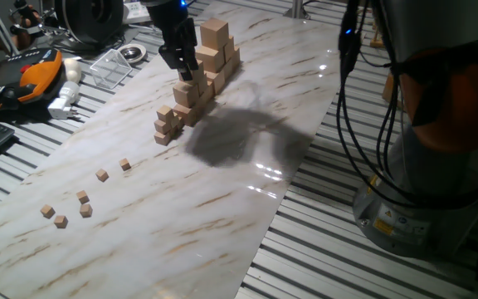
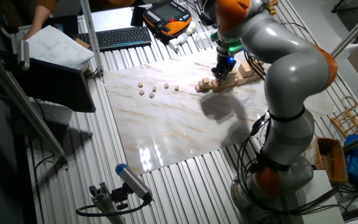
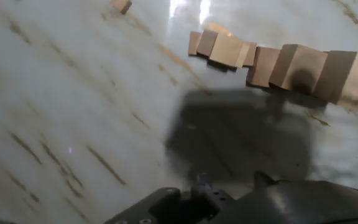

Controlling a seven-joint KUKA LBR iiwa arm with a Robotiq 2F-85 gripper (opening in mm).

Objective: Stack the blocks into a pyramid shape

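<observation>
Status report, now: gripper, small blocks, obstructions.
Gripper over the stepped stack, jaw state unclear. Six small blocks loose on the marble board, unstacked. Nothing between gripper and the blocks.

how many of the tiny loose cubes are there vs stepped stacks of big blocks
tiny loose cubes: 6
stepped stack of bigger blocks: 1
total: 7
</observation>
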